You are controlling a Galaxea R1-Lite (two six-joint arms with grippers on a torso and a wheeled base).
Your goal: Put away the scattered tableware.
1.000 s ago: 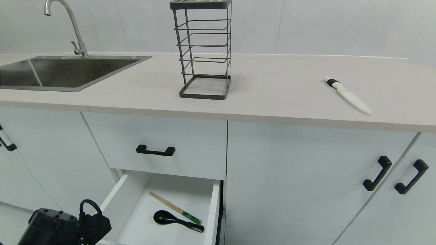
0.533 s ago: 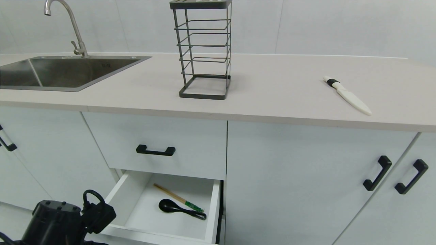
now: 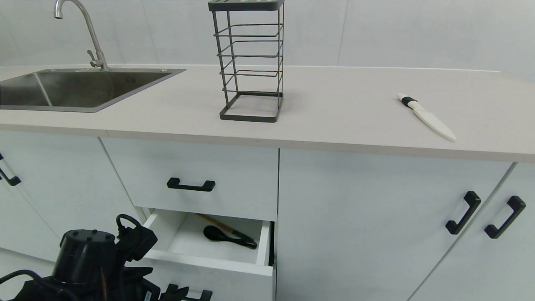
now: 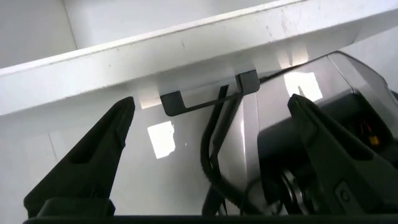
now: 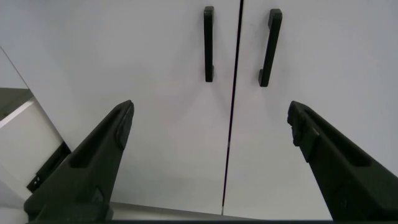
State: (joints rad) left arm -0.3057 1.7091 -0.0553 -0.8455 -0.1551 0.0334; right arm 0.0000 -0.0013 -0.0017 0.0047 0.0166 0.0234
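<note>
The lower drawer (image 3: 209,262) stands partly open below the counter. Inside it lie a black spoon (image 3: 228,236) and wooden chopsticks (image 3: 216,222), almost fully in view, with only the chopsticks' far tip reaching the edge of the drawer above. A white knife (image 3: 426,117) with a black band lies on the counter at the right. My left arm (image 3: 90,257) is low in front of the drawer's left corner. In the left wrist view my left gripper (image 4: 211,107) is open, with the drawer's black handle (image 4: 186,101) seen between its fingertips. My right gripper (image 5: 211,115) is open and faces two cabinet doors.
A tall black wire rack (image 3: 250,62) stands mid-counter. The steel sink (image 3: 83,85) with a tap (image 3: 85,29) is at the left. The upper drawer (image 3: 191,184) is closed. Two black door handles (image 3: 485,213) stick out at the lower right.
The lower drawer has slid inward, carrying the spoon and chopsticks closer to the upper drawer. My left arm has moved forward and to the right with it.
</note>
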